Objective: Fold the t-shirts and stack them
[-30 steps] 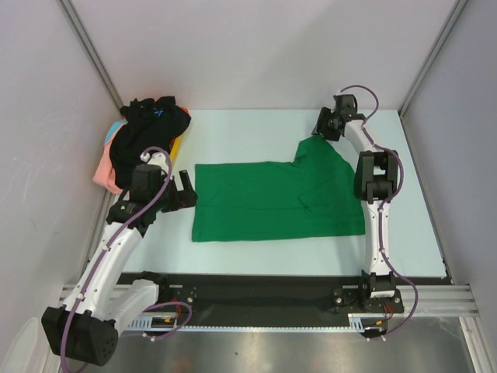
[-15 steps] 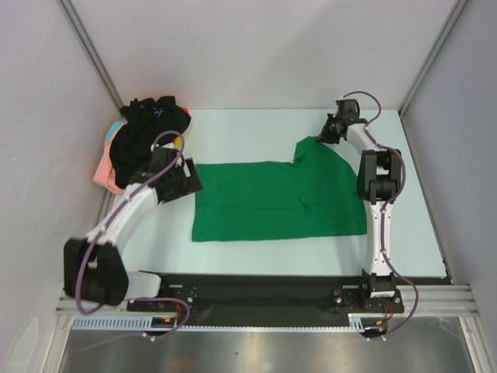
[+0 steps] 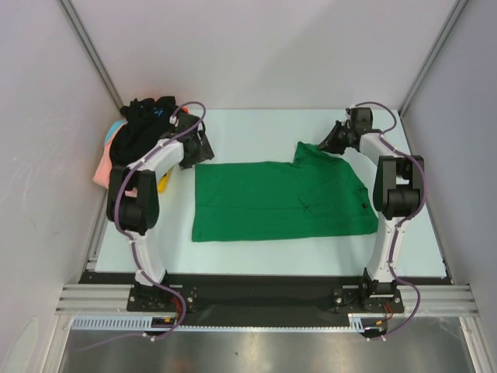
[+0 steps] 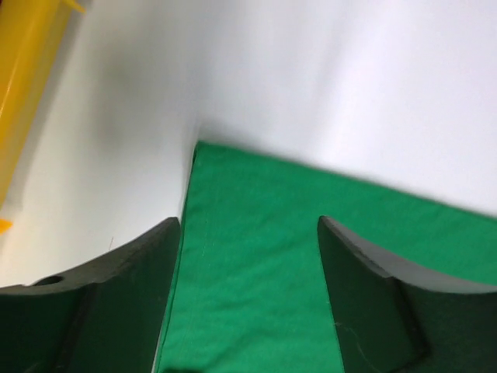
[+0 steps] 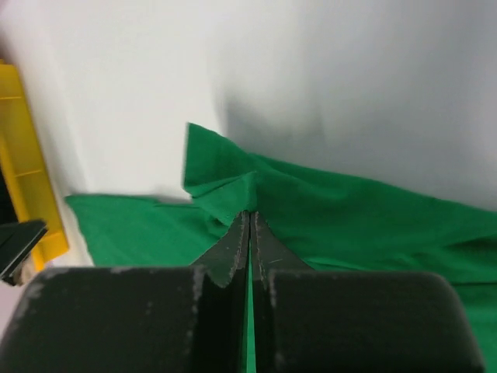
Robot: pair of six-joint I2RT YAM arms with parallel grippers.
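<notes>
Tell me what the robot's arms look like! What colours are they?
Both arms are white tubes with chunky black joints. The left arm and the right arm each carry a thin purple cable looping along them. Each end effector is black: the left end effector has two smooth curved fingers; the right end effector has smooth-edged fingers, shut together at the tips.

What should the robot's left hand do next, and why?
Probably lower the left gripper and close on the far left corner of the green t-shirt: it hangs open over that corner, while the right gripper already pinches the far right side.
</notes>
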